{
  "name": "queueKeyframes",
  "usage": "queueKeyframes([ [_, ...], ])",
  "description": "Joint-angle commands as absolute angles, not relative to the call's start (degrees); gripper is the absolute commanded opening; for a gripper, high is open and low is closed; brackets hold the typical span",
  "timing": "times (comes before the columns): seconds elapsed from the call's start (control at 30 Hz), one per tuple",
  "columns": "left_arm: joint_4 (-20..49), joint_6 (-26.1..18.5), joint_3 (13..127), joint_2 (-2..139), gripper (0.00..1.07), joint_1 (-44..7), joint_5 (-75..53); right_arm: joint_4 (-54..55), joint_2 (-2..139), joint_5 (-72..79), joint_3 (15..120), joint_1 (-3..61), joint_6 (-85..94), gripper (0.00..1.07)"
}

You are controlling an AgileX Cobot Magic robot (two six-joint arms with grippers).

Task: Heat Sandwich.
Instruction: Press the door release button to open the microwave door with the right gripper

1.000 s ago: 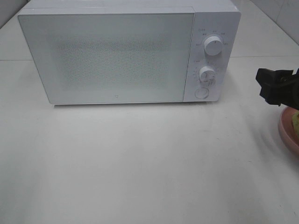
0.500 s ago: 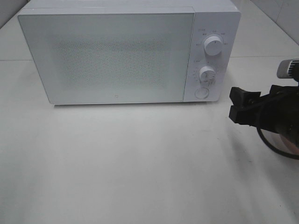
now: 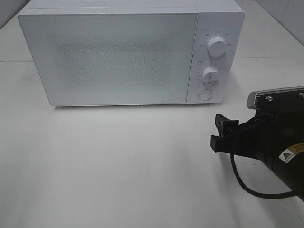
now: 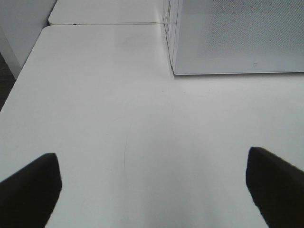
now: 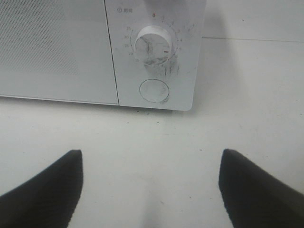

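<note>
Now my right gripper (image 3: 217,130) hovers near the tabletop's (image 3: 118,180) right edge, jaws apart and empty, facing the round button (image 5: 153,90) on the closed microwave (image 3: 109,57). It is the nearer arm. My left gripper (image 4: 152,190) is spread wide over bare white surface. The sandwich shows in no view, so I cannot tell how it lies.

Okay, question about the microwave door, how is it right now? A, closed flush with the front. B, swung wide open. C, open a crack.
A: the microwave door lies flush beside the control panel with no gap showing, and the right gripper, jaws open and empty, faces the round button under the dials.
</note>
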State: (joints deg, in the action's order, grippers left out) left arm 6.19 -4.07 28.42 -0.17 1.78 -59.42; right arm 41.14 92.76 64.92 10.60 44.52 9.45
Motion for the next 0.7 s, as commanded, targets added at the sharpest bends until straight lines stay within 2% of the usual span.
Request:
queueKeyframes([
  [0.03, 6.4, -3.7, 28.2, -1.8, 1.01, 1.9, -58.9, 41.9, 93.4, 66.2, 11.6, 44.9, 10.2, 0.76],
  [0.37, 6.4, -3.7, 28.2, -1.8, 1.01, 1.9, -58.9, 42.2, 93.5, 66.9, 12.1, 44.9, 6.4, 0.76],
  [0.67, 6.4, -3.7, 28.2, -1.8, 1.01, 1.9, -58.9, 42.3, 93.5, 66.9, 12.1, 44.9, -23.2, 0.76],
  [0.7, 6.4, -3.7, 28.2, -1.8, 1.01, 1.9, -58.9, 42.3, 93.5, 66.8, 12.1, 44.9, -30.5, 0.76],
])
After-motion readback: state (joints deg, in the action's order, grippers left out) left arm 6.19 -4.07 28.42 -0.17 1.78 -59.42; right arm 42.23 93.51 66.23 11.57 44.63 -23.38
